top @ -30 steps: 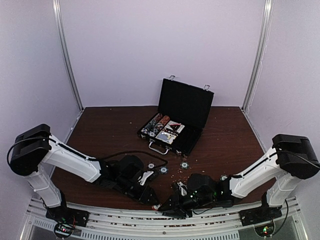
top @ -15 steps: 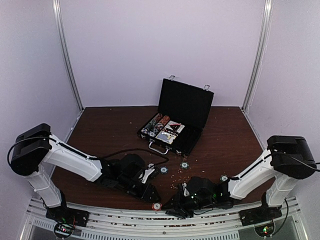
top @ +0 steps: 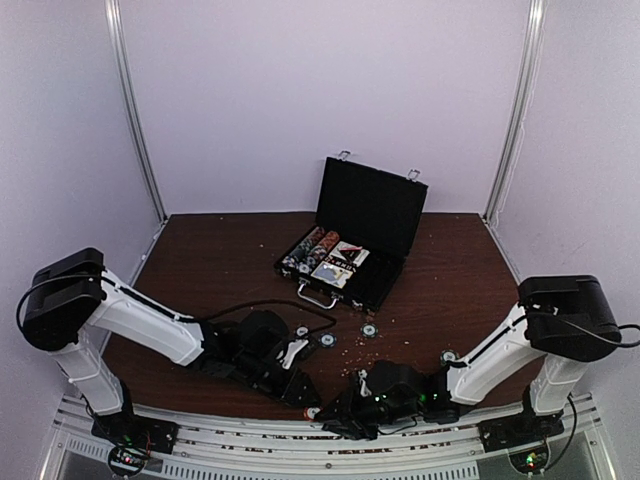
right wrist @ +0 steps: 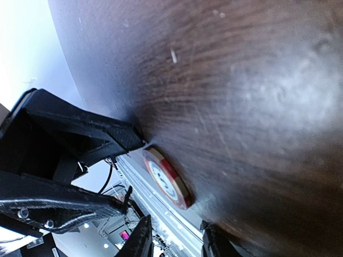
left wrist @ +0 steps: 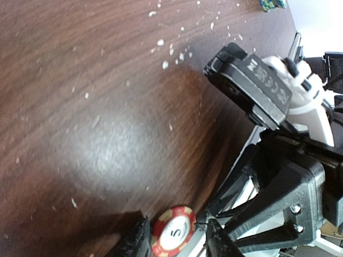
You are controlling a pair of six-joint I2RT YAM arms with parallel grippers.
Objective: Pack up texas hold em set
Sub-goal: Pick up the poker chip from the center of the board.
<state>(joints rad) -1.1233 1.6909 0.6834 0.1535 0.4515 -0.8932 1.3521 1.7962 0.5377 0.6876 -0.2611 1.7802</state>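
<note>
Left gripper (top: 303, 394) and right gripper (top: 336, 417) crowd the red chip (left wrist: 172, 231), apparently touching.

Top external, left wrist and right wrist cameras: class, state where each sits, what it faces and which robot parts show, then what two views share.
Top external: above and behind the bases, looking down at the table and open case; both arms show.
Left wrist: low over the table, facing the red chip; the left gripper shows.
Right wrist: low at the table edge, facing that chip; the right gripper shows.
Shared: the red chip.

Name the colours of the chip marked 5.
The chip is red, cream and white; left wrist view.
</note>
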